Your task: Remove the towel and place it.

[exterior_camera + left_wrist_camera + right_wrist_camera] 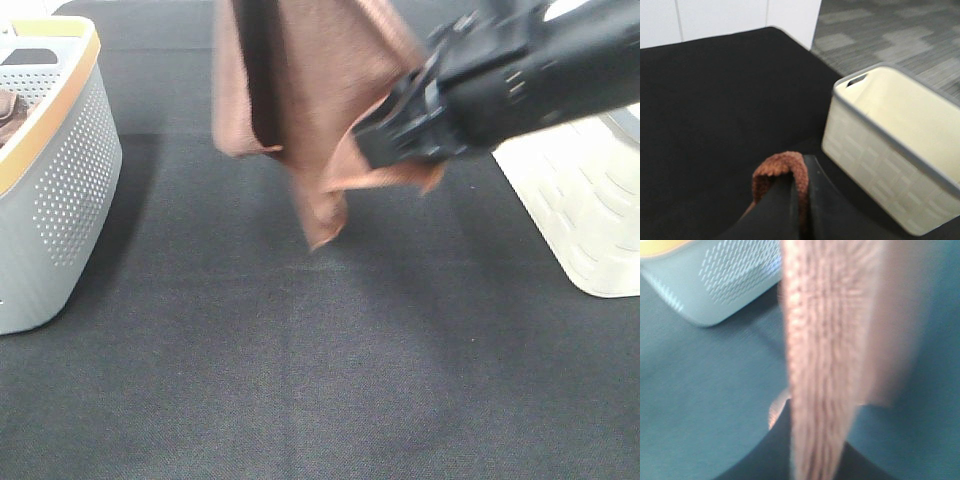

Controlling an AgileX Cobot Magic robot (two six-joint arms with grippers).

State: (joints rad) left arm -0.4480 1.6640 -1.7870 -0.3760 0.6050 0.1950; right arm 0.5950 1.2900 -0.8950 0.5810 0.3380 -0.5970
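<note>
Above the black table, right of the grey basket and short of the cream bin beyond, the towel hangs clear, clamped by both the left gripper and the right gripper, so removal seems done; next it needs lowering and release.
</note>
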